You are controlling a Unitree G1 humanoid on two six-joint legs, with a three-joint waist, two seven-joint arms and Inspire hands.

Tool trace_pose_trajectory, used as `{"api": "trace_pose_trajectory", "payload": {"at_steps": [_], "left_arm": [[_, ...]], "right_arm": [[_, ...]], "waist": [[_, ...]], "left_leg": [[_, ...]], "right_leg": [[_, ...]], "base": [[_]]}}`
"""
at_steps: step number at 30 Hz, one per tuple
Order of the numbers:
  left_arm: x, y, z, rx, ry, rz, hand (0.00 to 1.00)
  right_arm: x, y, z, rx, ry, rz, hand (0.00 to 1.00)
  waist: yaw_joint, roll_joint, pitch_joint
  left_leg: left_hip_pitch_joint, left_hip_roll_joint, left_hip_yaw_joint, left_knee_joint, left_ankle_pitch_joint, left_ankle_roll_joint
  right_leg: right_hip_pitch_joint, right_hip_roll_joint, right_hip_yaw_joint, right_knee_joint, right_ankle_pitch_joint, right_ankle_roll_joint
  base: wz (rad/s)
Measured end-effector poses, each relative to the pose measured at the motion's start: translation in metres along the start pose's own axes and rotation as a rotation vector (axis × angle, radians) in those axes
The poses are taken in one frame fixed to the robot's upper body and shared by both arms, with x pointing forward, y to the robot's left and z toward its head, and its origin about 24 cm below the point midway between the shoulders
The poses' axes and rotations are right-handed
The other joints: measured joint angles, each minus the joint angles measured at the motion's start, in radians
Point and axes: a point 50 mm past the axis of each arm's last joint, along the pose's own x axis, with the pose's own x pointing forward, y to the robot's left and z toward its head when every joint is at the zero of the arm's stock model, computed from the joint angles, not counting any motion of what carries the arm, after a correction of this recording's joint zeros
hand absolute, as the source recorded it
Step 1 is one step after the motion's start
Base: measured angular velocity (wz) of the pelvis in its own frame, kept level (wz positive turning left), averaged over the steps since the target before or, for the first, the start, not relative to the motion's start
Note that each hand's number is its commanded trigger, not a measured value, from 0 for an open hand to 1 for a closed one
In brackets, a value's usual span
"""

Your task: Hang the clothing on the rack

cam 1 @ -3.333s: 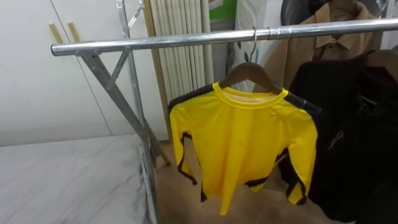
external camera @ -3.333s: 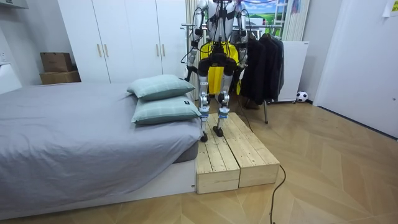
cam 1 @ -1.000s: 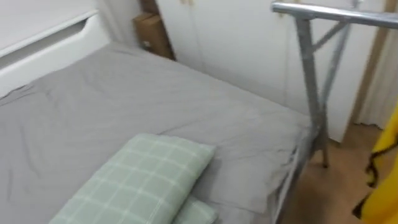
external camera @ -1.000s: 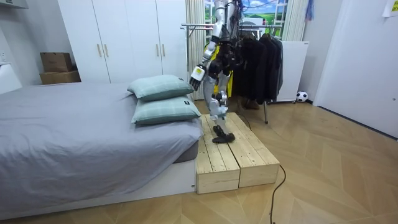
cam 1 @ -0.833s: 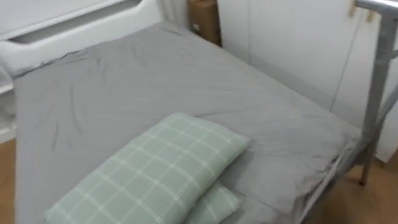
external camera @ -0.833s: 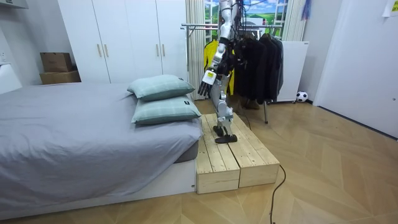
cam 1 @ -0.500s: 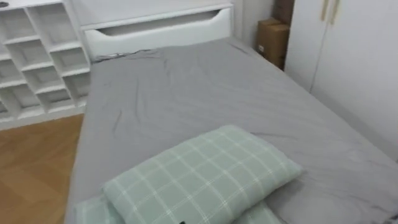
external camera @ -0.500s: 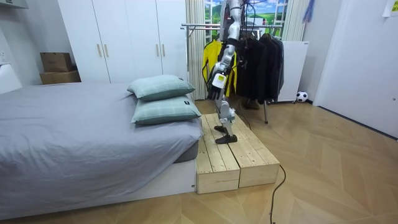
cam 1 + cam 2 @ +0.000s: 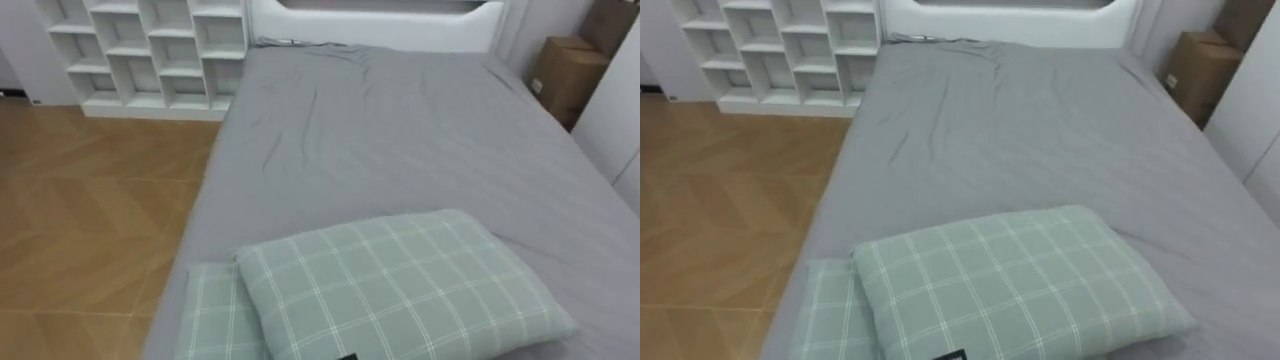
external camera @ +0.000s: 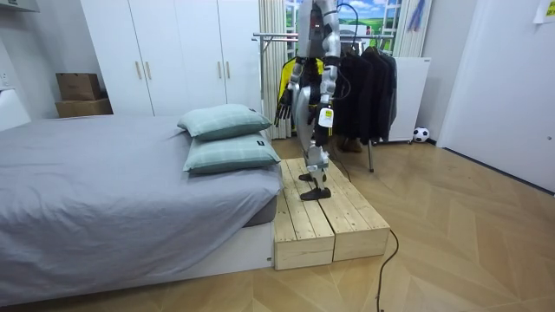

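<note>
Upper centre: right hand point(image 10: 282, 108) hung released; left hand point(image 10: 322, 122) also released. A misstep off the wooden platform point(image 10: 305, 227) risked a fall.

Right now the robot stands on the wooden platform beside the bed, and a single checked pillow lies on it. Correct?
No: there are two checked pillows, the upper pillow stacked on the lower pillow, as the room view shows. The robot does stand on the wooden platform beside the bed.

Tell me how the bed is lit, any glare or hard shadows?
Left eye view: bed evenly lit, no glare, soft shading in its creases, faint shadow under the top pillow. Room view: dark shadow beneath the bed's edge by the platform.
</note>
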Motion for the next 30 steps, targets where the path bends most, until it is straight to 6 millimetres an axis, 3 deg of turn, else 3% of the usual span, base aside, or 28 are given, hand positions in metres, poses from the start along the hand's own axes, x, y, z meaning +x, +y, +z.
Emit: {"api": "trace_pose_trajectory", "payload": {"at_steps": [3,4,12,20,30], "left_arm": [[0.000,0.001,-0.003,0.001,0.021,0.005,0.00],[0.000,0.001,-0.004,0.002,0.031,0.005,0.00],[0.001,-0.002,0.002,-0.012,0.033,-0.004,0.00],[0.002,-0.005,0.005,0.009,0.022,-0.013,0.00],[0.001,-0.005,0.003,0.045,0.026,-0.044,0.00]], "right_arm": [[0.000,-0.001,-0.003,-0.003,0.013,-0.002,0.00],[0.000,-0.002,-0.005,0.000,0.026,-0.003,0.00],[-0.003,-0.004,-0.022,0.018,0.098,0.024,0.00],[-0.002,-0.002,-0.019,0.015,0.086,0.046,0.00],[-0.003,-0.003,-0.022,0.019,0.084,0.045,0.00]], "waist": [[0.003,0.002,0.0009],[0.003,0.002,0.0041],[-0.005,-0.001,0.0052],[-0.046,-0.010,0.0015],[-0.049,0.004,-0.0020]], "left_leg": [[0.001,-0.012,-0.016,0.000,0.002,-0.003],[-0.001,-0.013,-0.018,0.001,0.002,-0.003],[-0.015,-0.014,-0.027,0.006,0.002,-0.005],[-0.013,-0.015,-0.026,0.006,0.007,-0.009],[-0.007,-0.013,-0.018,0.004,0.007,-0.009]], "right_leg": [[0.020,0.000,0.001,-0.019,-0.004,0.004],[0.030,0.001,0.001,-0.023,-0.004,0.004],[0.031,0.004,0.002,-0.029,-0.004,0.004],[0.032,0.005,0.027,-0.029,-0.004,0.004],[0.036,0.006,0.029,-0.029,-0.004,0.004]], "base": [[0.18],[0.12],[0.02],[-0.01],[-0.01]]}}
